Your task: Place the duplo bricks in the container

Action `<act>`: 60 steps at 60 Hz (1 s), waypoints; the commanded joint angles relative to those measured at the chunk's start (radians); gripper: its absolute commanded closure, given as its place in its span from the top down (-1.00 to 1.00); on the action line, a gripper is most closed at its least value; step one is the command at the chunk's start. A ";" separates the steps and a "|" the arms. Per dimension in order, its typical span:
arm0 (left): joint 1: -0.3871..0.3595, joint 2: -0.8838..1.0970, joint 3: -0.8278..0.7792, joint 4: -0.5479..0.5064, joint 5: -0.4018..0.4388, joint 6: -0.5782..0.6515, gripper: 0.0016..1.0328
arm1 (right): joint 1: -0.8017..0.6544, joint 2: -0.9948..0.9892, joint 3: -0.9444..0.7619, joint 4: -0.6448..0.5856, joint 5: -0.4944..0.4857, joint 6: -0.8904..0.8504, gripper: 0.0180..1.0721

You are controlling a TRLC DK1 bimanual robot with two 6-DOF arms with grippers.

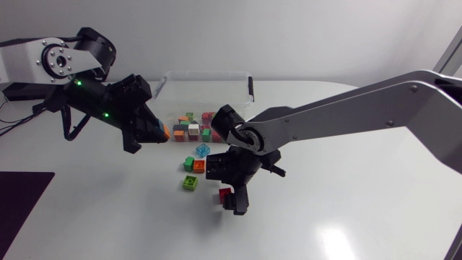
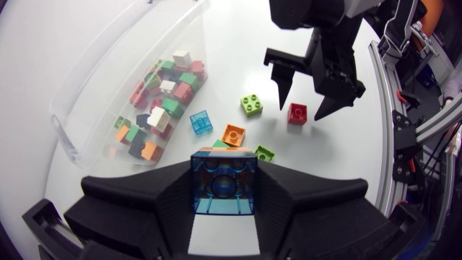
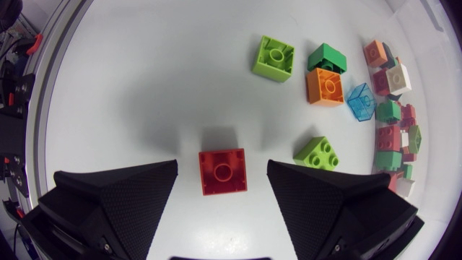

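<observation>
My left gripper hangs above the table beside the clear container, shut on a translucent blue brick with an orange edge. The container holds several coloured bricks. My right gripper is low over the table, open, with its fingers on either side of a red brick and a gap on each side. Loose bricks lie between the red one and the container: lime, dark green, orange, pale blue and another lime.
My right arm crosses the table from the right edge to the middle. A black mat lies at the near left corner. Bare white table spreads to the front and right of the bricks.
</observation>
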 commanded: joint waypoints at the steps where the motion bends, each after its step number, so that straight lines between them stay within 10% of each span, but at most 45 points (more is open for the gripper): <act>1: 0.027 -0.009 0.061 -0.019 0.033 0.023 -0.38 | 0.012 0.048 0.034 -0.022 0.004 -0.035 0.45; 15: 0.068 0.064 0.210 -0.024 0.105 -0.022 -0.38 | 0.009 0.065 0.034 -0.055 0.004 -0.037 -0.40; 60: 0.076 0.485 0.674 0.185 0.134 -0.438 -0.33 | -0.134 -0.145 0.215 -0.218 -0.071 0.066 -0.47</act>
